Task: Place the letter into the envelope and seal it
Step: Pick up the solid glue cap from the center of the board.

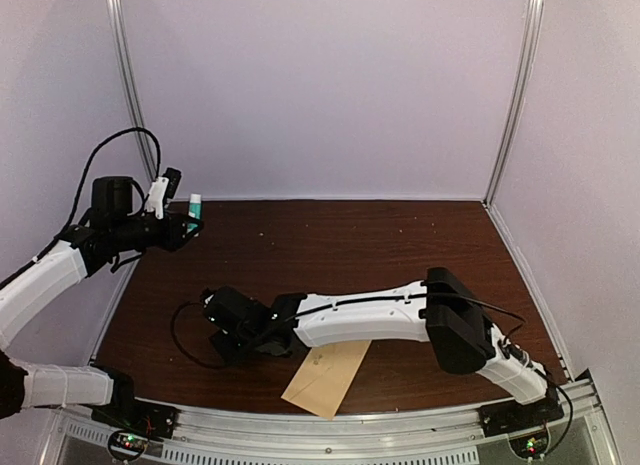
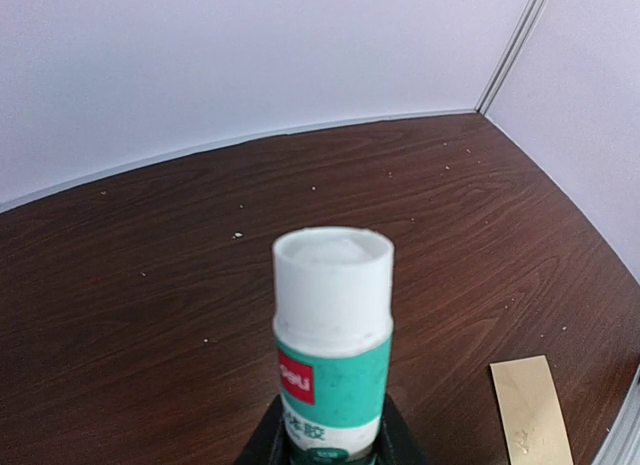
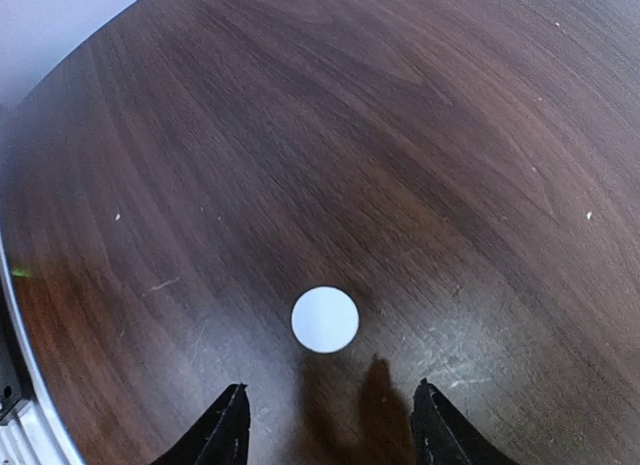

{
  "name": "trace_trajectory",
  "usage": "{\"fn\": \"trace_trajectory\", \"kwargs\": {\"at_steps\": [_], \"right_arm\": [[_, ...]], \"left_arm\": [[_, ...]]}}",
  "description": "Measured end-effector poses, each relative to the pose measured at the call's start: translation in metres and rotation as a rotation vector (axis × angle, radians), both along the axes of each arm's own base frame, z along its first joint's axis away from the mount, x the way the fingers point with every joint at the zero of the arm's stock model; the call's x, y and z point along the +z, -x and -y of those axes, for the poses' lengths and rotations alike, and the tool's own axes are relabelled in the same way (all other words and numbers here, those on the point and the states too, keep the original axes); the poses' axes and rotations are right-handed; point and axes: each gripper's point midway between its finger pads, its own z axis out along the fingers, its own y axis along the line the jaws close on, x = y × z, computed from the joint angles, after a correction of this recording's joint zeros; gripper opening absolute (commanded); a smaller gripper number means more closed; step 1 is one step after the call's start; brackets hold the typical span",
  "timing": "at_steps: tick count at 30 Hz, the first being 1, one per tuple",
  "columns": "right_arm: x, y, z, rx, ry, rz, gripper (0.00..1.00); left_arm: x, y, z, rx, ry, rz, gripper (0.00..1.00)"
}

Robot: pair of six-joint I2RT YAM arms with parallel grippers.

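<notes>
Base rail [image 1: 330, 425]: metal strip along the table's near edge, both arms bolted onto it, with small green and red lights glowing at each mount.
Envelope [image 1: 325, 380]: tan kraft, lying flat near the middle of the table's near edge and skewed to that edge. Its far end runs under the right forearm. Whether the flap is open or shut cannot be told.
Right arm [image 1: 370, 320]: white and black, reaching low across the table from the near right corner toward the left side.
Right gripper [image 3: 330, 390]: fingers spread apart, nothing between them, poised just above the wood.
White round piece [image 3: 325, 319]: small and plain, lying on the table just ahead of the right gripper's fingers and apart from them. Disc or cap cannot be told from above.
Left arm [image 1: 50, 275]: raised over the table's left edge, wrist turned toward the far wall.
Left gripper [image 1: 188, 225]: closed on the lower body of the glue stick, holding it clear of the table.
Glue stick [image 2: 332, 335]: white top, teal label with a red logo patch, upright in the wrist view.
Table [image 1: 400, 245]: dark wood grain, scattered with pale specks.
Walls [image 1: 330, 85]: pale panels on three sides, with metal posts at the far corners.
</notes>
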Motion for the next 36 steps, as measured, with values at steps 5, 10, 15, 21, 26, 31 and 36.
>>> {"fn": "trace_trajectory", "kwargs": {"at_steps": [5, 10, 15, 21, 26, 31, 36], "right_arm": [[-0.015, -0.007, -0.010, 0.015, 0.036, 0.043, 0.56], [-0.022, -0.010, -0.016, 0.042, 0.052, 0.075, 0.51], [-0.028, -0.011, -0.021, 0.067, 0.062, 0.098, 0.42], [-0.026, -0.013, -0.024, 0.082, 0.053, 0.114, 0.36], [-0.023, -0.017, -0.030, 0.082, 0.029, 0.121, 0.32], [-0.029, -0.020, -0.032, 0.088, 0.030, 0.122, 0.23], [-0.031, -0.022, -0.032, 0.088, 0.028, 0.119, 0.14]], "left_arm": [[0.000, 0.001, -0.001, 0.003, -0.001, 0.003, 0.05], [0.000, 0.001, -0.001, 0.003, -0.001, 0.003, 0.05], [0.000, 0.001, -0.001, 0.003, -0.001, 0.003, 0.05], [0.000, 0.001, -0.001, 0.003, -0.001, 0.002, 0.05], [-0.001, 0.001, -0.001, 0.003, -0.002, 0.000, 0.05], [-0.002, 0.000, -0.001, 0.003, -0.003, -0.005, 0.04], [-0.003, 0.000, -0.001, 0.003, -0.003, -0.006, 0.04]]}}
